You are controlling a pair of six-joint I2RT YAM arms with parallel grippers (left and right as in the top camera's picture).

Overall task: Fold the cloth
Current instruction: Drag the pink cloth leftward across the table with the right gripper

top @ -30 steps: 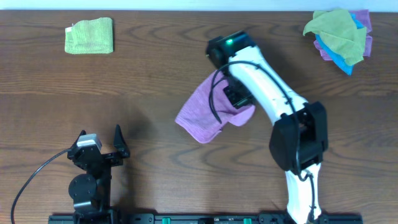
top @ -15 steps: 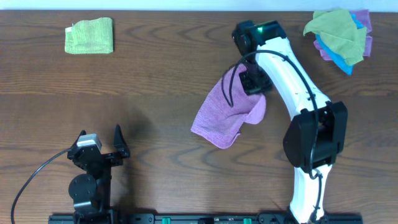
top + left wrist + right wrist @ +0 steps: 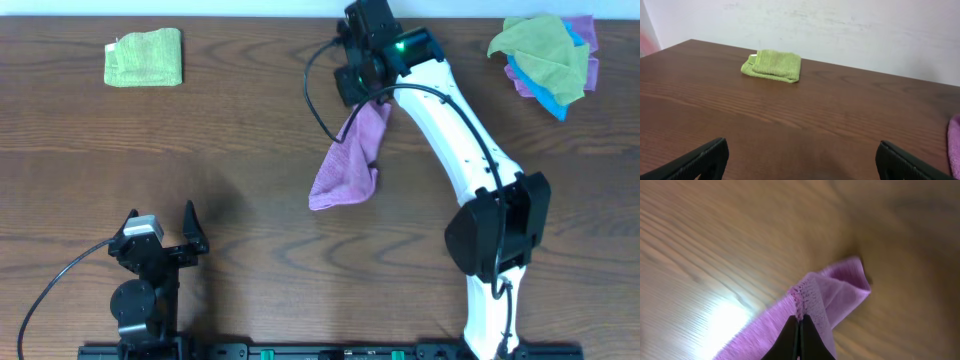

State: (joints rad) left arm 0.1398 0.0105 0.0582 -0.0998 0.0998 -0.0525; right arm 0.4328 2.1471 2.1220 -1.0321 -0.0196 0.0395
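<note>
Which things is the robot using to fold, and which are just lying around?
For the job:
lilac cloth
right tool, shut on the lilac cloth

Just lying about:
folded green cloth
pile of green, blue and purple cloths

The right hand point(image 3: 799, 330) has drawn the cloth point(image 3: 345, 165) farther back, stretched narrower.

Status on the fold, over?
Right gripper shut on purple cloth, pinching its edge. Left gripper open, parked. Green cloth and cloth pile well clear.
</note>
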